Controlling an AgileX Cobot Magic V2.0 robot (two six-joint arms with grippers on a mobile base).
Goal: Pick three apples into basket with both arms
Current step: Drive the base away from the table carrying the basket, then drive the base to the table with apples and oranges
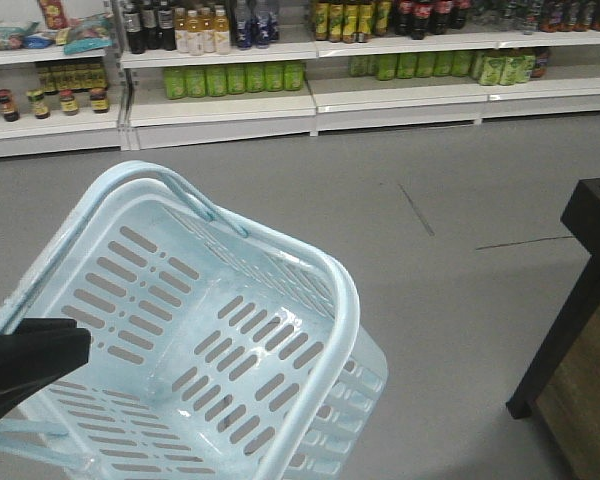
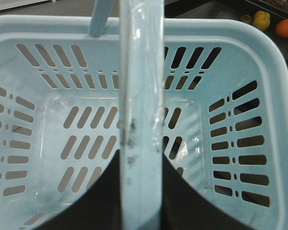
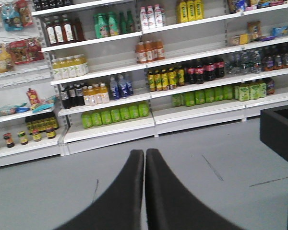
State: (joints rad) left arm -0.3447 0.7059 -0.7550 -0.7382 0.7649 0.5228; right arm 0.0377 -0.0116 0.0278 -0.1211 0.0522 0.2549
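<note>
Left tool (image 2: pixel 141 160) seemingly clamps basket handle (image 2: pixel 141 72); right tool (image 3: pixel 145 154) closed, empty.

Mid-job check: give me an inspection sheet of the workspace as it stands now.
Surface: grey floor; no worktop under the basket.
Job's things: basket empty, tilted, held up by its handle; apples, nothing seen.
Clutter: an orange and a yellow fruit beyond the basket's far corner.
Grippers: left gripper jaws closed around the handle; right gripper jaws shut, empty.
Cables: nothing seen.
Surroundings: shelves of bottles and jars; black stand at the front view's right edge.
</note>
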